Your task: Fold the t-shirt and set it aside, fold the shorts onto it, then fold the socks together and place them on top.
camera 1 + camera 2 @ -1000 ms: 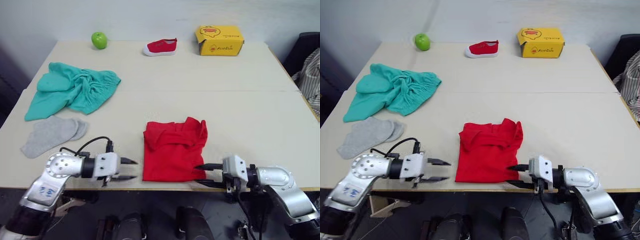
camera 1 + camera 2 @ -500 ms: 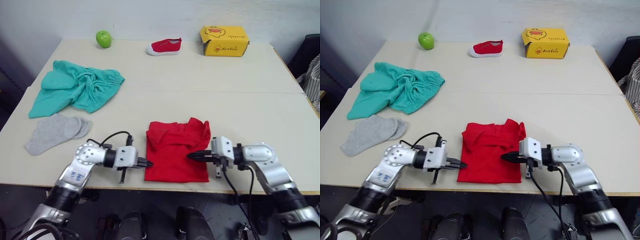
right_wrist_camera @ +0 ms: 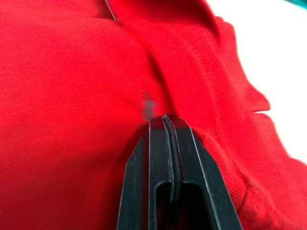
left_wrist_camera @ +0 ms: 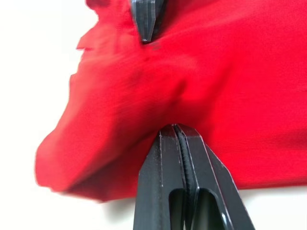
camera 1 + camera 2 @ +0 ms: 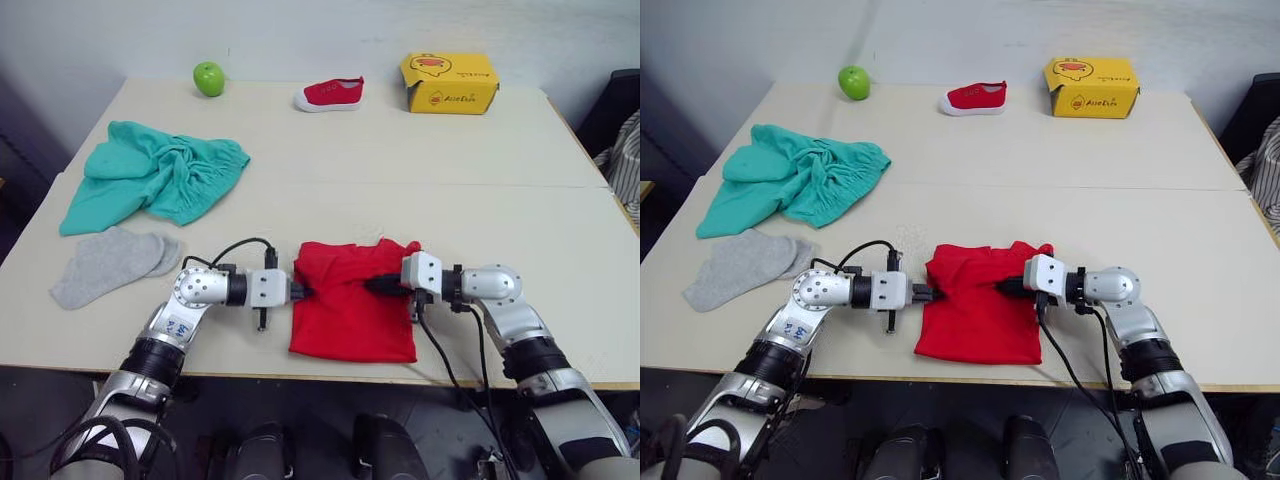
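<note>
While my left pincer (image 5: 296,293) and right pincer (image 5: 374,285) stay clenched on the bright red cloth t-shirt (image 5: 350,315) stretched between them, an uneven pull could bunch its fold.

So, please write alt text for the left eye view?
Both tools, left tool and right tool, are shut on the folded red t-shirt at the table's near edge. Teal shorts and grey socks lie to its left.

Head stereo overhead; wrist cameras close.
</note>
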Motion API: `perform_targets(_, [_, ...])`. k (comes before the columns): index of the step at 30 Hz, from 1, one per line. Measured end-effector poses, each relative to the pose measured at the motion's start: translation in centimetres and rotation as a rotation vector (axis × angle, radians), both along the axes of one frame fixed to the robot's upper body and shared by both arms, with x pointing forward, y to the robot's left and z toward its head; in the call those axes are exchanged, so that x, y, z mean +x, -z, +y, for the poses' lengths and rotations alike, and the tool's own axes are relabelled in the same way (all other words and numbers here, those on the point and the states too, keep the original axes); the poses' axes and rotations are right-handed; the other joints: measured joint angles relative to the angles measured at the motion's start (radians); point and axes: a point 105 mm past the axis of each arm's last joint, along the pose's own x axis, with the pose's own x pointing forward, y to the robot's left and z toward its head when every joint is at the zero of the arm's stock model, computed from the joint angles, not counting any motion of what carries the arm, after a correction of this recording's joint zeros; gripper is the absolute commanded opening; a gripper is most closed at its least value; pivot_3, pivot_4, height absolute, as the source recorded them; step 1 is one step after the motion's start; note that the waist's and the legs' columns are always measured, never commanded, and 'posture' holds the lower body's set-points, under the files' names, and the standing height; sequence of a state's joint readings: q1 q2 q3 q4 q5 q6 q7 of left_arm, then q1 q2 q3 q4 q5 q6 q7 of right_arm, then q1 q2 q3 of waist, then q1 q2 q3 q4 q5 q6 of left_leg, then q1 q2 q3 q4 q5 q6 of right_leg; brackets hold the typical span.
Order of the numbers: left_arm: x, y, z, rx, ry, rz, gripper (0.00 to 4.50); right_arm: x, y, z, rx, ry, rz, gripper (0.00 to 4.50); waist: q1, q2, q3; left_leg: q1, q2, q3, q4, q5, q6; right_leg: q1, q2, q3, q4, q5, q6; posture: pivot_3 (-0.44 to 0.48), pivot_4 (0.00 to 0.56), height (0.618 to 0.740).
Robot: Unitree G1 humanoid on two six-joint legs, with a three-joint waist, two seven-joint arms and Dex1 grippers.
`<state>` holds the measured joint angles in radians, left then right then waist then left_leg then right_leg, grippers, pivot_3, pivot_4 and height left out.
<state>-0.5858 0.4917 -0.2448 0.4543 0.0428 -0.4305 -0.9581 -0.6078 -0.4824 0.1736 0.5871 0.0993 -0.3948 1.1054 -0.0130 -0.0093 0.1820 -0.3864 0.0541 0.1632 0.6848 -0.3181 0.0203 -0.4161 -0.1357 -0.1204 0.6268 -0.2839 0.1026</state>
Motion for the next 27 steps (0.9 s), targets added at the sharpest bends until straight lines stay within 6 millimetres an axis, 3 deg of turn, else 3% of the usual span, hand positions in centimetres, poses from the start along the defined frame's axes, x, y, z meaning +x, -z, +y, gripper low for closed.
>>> perform_targets(7, [1.7, -0.5, -0.4, -0.080, -0.095, -0.012, 0.02, 2.5, -1.6, -0.5, 0.180, 0.192, 0.003, 0.00, -0.009, 0.000, 0.000, 0.000, 0.000, 0.000, 0.000, 0.000, 0.000, 0.000, 0.000, 0.000, 0.000, 0.000, 0.000, 0.000, 0.150, 0.740])
perform_targets(15, [5.1, -1.5, 0.9, -0.245, -0.361, 0.061, 0.02, 4.4, -2.0, -3.3, 0.301, 0.418, 0.053, 0.00, -0.017, 0.000, 0.000, -0.001, 0.000, 0.000, -0.001, 0.000, 0.000, 0.000, 0.000, 0.000, 0.000, 0.000, 0.000, 0.000, 0.150, 0.740])
perform_targets(18, [5.9, -1.8, 1.9, -0.313, -0.456, 0.151, 0.02, 2.2, -3.2, -2.6, 0.342, 0.319, 0.078, 0.00, -0.017, 0.000, 0.000, -0.001, 0.003, -0.001, -0.002, 0.000, -0.001, 0.000, 0.002, 0.000, -0.001, 0.000, 0.000, 0.000, 0.150, 0.740])
perform_targets(21, [4.8, -2.3, 2.0, -0.327, -0.421, 0.207, 0.02, -0.2, -3.3, -1.1, 0.335, 0.234, 0.114, 0.00, -0.017, 0.000, 0.000, -0.001, 0.004, -0.001, -0.002, 0.000, -0.001, -0.001, 0.002, 0.000, -0.001, 0.000, 0.000, 0.000, 0.150, 0.740])
perform_targets(24, [1.3, -2.5, -0.4, -0.306, -0.219, 0.226, 0.02, -3.0, -1.9, 1.8, 0.298, 0.175, 0.153, 0.00, -0.015, 0.000, 0.000, -0.001, 0.007, -0.001, -0.002, -0.001, -0.003, -0.001, 0.003, 0.001, -0.001, 0.000, -0.001, 0.000, 0.150, 0.740])
perform_targets(27, [-1.3, -0.8, -2.4, -0.238, -0.116, 0.258, 0.02, -5.2, 0.6, 4.7, 0.257, 0.145, 0.205, 0.00, -0.014, 0.000, 0.000, -0.001, 0.007, 0.000, -0.001, -0.001, -0.003, -0.001, 0.003, 0.001, -0.001, 0.000, -0.001, 0.000, 0.150, 0.740])
